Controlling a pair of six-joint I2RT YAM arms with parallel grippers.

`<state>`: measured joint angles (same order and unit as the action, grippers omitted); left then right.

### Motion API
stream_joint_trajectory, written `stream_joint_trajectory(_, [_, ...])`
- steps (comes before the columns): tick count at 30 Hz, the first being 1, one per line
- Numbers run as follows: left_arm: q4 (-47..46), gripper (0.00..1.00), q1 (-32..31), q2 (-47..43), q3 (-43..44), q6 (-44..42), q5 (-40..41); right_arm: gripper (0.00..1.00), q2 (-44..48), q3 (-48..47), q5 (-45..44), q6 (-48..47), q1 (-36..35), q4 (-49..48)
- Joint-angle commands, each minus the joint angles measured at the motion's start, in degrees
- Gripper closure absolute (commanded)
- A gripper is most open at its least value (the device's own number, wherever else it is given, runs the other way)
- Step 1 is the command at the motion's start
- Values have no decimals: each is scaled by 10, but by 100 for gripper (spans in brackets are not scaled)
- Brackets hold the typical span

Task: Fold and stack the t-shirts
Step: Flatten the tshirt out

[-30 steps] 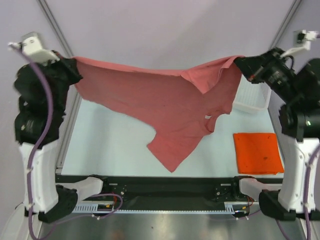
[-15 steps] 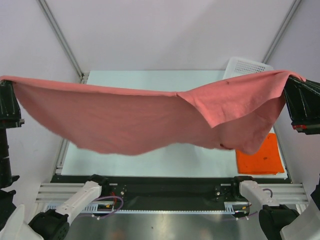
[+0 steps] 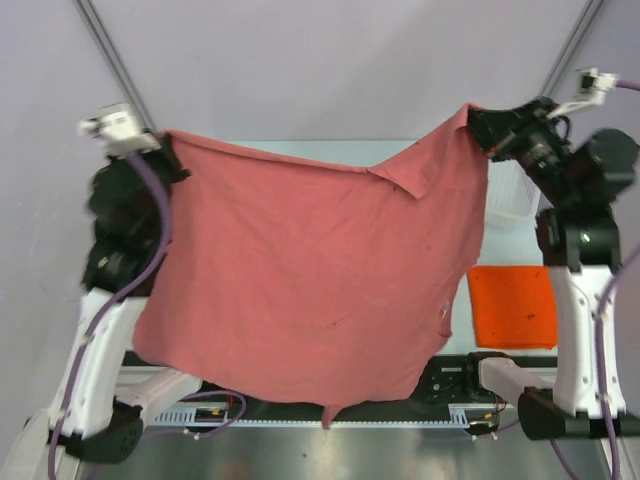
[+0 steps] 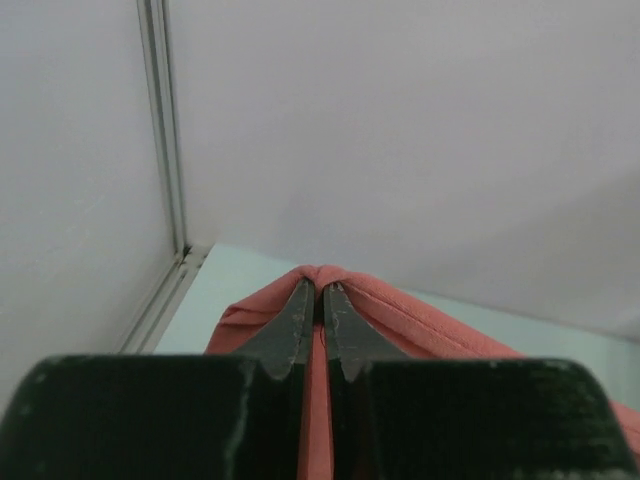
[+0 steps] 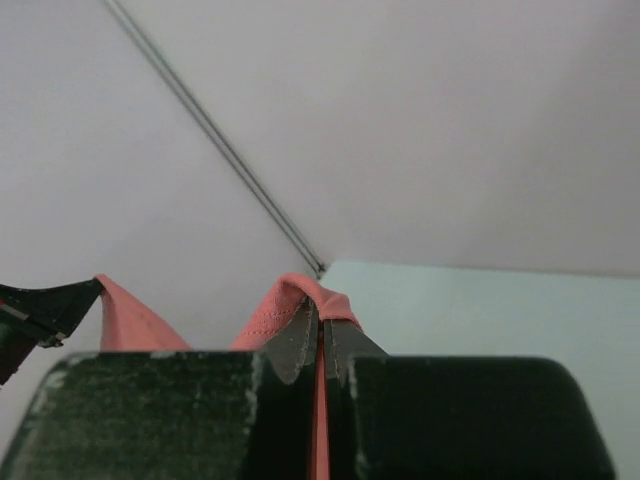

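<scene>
Both arms hold the pink-red shirt (image 3: 300, 290) up by two corners. The left jaws and right jaws are each pinched tight on a bunched bit of cloth, so it hangs open like a curtain over the desk (image 3: 320, 150) (its lower edge droops past the near side). Spread like this, it should lay down flat for folding. The orange shirt (image 3: 513, 305), a neat rectangle, lies near right, probably the stack's base.

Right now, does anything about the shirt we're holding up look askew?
Yes. The pink shirt is not spread cleanly. A flap is doubled over near the right gripper, the top edge slants down toward the left gripper, and the lower edge droops past the near edge of the table.
</scene>
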<state>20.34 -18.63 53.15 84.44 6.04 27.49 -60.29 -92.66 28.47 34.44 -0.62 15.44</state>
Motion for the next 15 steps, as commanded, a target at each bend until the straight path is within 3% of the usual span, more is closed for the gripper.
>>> stream_joint_trajectory(1, [-114, 90, 12, 63, -61, -58, 50, 100, -49, 34, -21, -21, 2, -80])
stream_joint_trajectory(5, [-239, 91, 26, 194, -91, -131, 90, 100, -130, 78, -25, -45, 2, -117])
stream_joint_trajectory(9, [-257, 94, 96, 328, -65, -64, 38, 100, -240, 79, -17, -40, -10, -186])
stream_joint_trajectory(15, [-210, 100, 153, 533, 96, 9, -44, 100, -451, -37, -22, -39, -18, -229])
